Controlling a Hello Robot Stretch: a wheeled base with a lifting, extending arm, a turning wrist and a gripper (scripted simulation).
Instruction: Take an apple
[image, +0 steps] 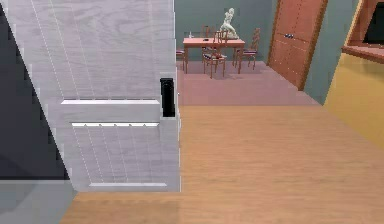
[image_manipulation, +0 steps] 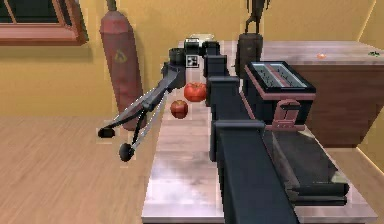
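Two small red round fruits lie on the pale marbled tabletop (image_manipulation: 190, 175) in the arm side view. One red apple-like fruit (image_manipulation: 195, 91) sits right beside the dark arm bar (image_manipulation: 240, 150), and the other red fruit (image_manipulation: 179, 108) lies just below and left of it. The gripper (image_manipulation: 115, 141) reaches down and left from its dark body, past the table's left edge. Its thin fingers (image_manipulation: 103, 131) end over bare wooden floor, so it holds nothing. One white marker square stands above the fruits.
A toaster (image_manipulation: 276, 80) stands on the table to the right of the arm, with a red gas cylinder (image_manipulation: 120, 60) by the yellow wall and a dark statue (image_manipulation: 254, 25) behind. Ahead are a grey panel (image: 110, 90), a dining table with chairs (image: 215, 45) and an orange door (image: 295, 40).
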